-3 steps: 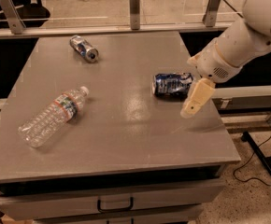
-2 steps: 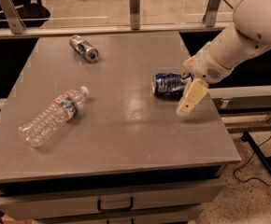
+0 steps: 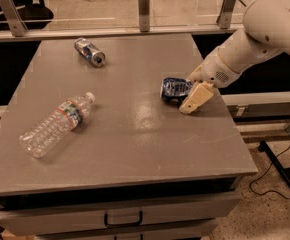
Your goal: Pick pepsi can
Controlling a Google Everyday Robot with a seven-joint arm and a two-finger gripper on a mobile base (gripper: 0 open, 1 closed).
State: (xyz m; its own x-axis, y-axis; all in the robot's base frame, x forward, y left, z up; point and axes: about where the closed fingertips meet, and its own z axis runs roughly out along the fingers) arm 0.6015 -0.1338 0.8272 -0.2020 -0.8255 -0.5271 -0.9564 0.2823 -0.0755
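gripper (image 3: 191,95) sits at the right end of the pepsi can (image 3: 172,89), on the right side of the table (image 3: 135,149). it covers that end of the can, so contact there cannot be told. lettering on the can: not legible. arm (image 3: 270,24) cut off by the right edge. slim can (image 3: 89,51) at the far left of the tabletop: label too small to read. bottle (image 3: 55,126) label: print unreadable. drawer (image 3: 120,216) below the tabletop cut by the bottom edge. black cable (image 3: 270,176) on the floor runs off the right edge.
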